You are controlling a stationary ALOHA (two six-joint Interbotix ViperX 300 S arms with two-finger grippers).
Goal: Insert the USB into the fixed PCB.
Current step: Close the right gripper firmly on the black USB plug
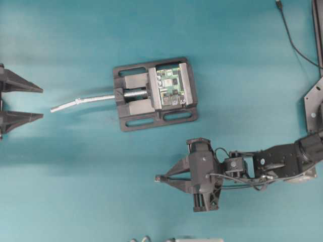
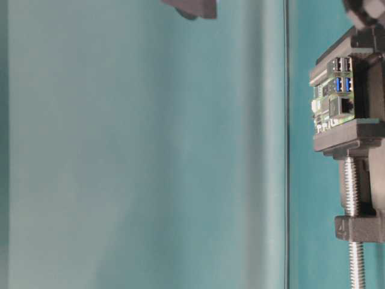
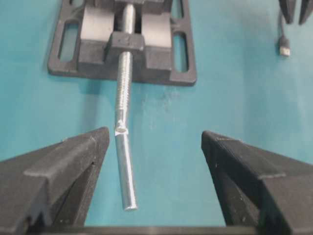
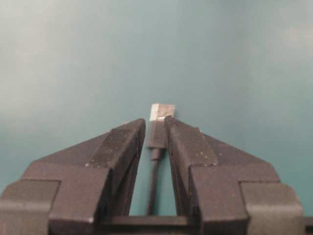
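Observation:
The fixed PCB (image 1: 170, 86) is a green board with silver ports, clamped in the black vise (image 1: 132, 122); the table-level view shows its ports (image 2: 341, 84). The USB (image 4: 157, 131), a small dark plug with a metal tip on a thin cable, lies on the teal surface between and below the tips of my right gripper (image 4: 155, 122). That gripper's jaws stand partly open, one on either side of the plug. In the left wrist view the USB (image 3: 284, 47) lies at the far right. My left gripper (image 1: 42, 103) is wide open at the left edge, with nothing between its fingers (image 3: 78, 161).
The vise's silver screw handle (image 1: 75, 102) sticks out to the left, pointing at my left gripper (image 3: 155, 134). Another long black cable (image 1: 292, 38) runs along the top right corner.

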